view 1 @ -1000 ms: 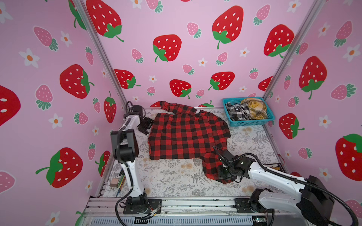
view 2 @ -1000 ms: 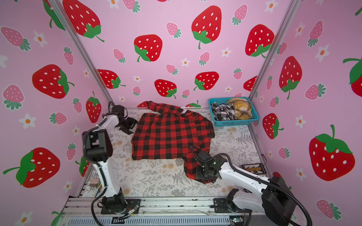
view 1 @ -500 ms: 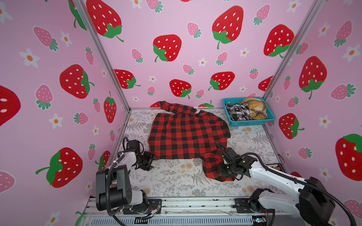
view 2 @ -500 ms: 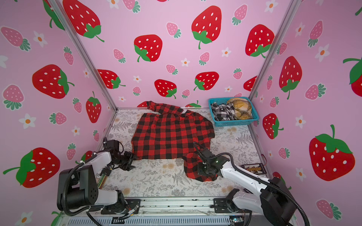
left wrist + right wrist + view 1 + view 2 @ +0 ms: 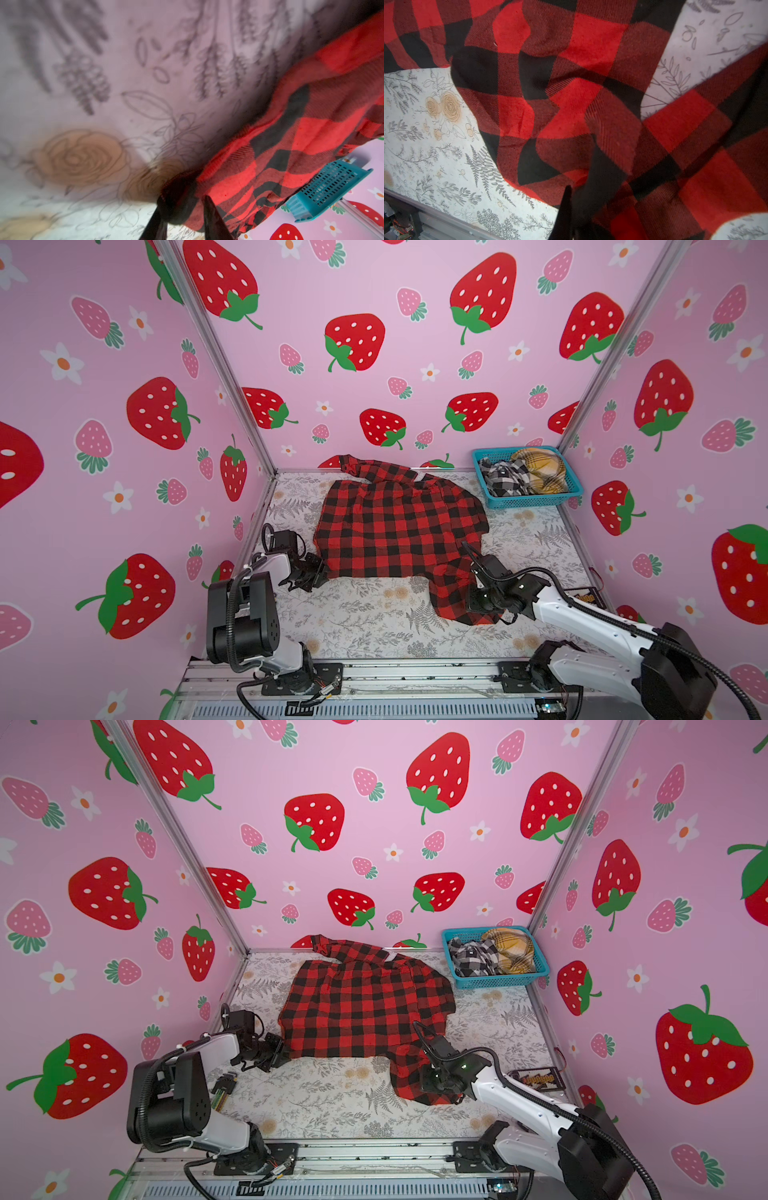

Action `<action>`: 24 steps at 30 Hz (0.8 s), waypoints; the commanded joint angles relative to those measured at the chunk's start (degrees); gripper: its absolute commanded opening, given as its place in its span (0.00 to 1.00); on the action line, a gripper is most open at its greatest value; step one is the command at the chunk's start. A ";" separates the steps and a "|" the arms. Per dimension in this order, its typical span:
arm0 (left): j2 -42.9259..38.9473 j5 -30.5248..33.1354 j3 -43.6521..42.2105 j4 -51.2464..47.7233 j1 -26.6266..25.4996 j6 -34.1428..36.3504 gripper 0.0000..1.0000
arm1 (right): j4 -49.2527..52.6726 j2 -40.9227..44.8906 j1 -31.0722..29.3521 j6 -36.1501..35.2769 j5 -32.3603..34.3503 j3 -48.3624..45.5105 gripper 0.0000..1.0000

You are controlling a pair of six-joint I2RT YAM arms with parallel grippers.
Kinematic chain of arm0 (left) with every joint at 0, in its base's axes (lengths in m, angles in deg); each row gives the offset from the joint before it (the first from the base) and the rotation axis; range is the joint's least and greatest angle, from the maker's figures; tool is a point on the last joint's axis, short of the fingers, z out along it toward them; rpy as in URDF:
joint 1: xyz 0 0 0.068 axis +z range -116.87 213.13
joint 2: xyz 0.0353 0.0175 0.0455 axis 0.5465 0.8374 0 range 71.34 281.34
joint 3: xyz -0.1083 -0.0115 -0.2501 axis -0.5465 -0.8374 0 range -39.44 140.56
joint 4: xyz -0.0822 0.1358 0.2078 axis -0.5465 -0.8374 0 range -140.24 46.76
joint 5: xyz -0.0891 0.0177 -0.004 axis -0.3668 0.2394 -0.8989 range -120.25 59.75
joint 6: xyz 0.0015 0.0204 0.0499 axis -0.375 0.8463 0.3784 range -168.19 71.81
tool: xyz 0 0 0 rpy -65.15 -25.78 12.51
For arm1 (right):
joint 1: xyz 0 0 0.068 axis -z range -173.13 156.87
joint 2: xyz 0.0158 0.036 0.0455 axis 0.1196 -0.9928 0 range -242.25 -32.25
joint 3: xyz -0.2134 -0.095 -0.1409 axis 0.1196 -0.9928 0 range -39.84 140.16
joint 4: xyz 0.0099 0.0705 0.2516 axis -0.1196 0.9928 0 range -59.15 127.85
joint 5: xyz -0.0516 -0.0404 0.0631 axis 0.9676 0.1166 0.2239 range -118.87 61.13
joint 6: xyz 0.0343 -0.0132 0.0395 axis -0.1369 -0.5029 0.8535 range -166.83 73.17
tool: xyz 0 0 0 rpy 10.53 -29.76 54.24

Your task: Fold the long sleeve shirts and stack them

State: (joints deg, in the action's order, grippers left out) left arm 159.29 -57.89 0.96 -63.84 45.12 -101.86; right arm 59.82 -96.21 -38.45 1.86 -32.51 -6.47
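Left wrist view puts the left end effector right at the near-left hem corner of the shirt, with dark cloth bunched between its fingers, though whether the pinch is firm I cannot tell. Both top views show the shirt spread across the middle of the surface, collar toward the right, with the right end effector clenched on a bunched flap at the near-right. Its near edge runs side to side between the two, each arm nearest its own corner, so the fold likely goes away from the robot, toward the back wall.
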 commanded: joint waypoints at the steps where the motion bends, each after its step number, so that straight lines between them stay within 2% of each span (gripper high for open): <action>1: 1.53 4.65 0.85 -0.07 -0.33 0.78 0.14 | -0.63 0.32 1.42 -1.72 0.85 2.09 0.00; 3: -0.52 5.36 1.53 -2.28 -0.34 1.38 0.00 | 0.33 1.29 2.67 -3.20 1.22 3.20 0.00; 5: -4.42 6.57 1.95 -6.10 -0.56 2.92 0.00 | 1.64 2.68 3.64 -4.36 1.25 4.34 0.00; 9: -17.49 11.83 0.38 -15.96 -1.25 4.98 0.00 | 5.56 7.16 4.38 -5.09 1.22 5.14 0.00; 14: -31.36 13.65 -6.85 -23.51 -1.69 3.77 0.00 | 8.94 14.74 4.40 -4.06 -2.90 0.40 0.00; 18: -33.69 12.83 -13.01 -21.95 -6.26 -1.68 0.00 | 11.16 18.06 4.24 -2.69 -5.52 -6.00 0.00; 24: -31.41 11.98 -13.46 -23.87 -6.97 -2.81 0.00 | 11.69 18.77 4.21 -2.53 -6.27 -7.65 0.00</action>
State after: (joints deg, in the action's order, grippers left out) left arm 128.20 -46.30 -13.62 -84.60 38.43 -102.91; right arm 70.31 -77.61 -34.30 -1.40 -37.39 -14.63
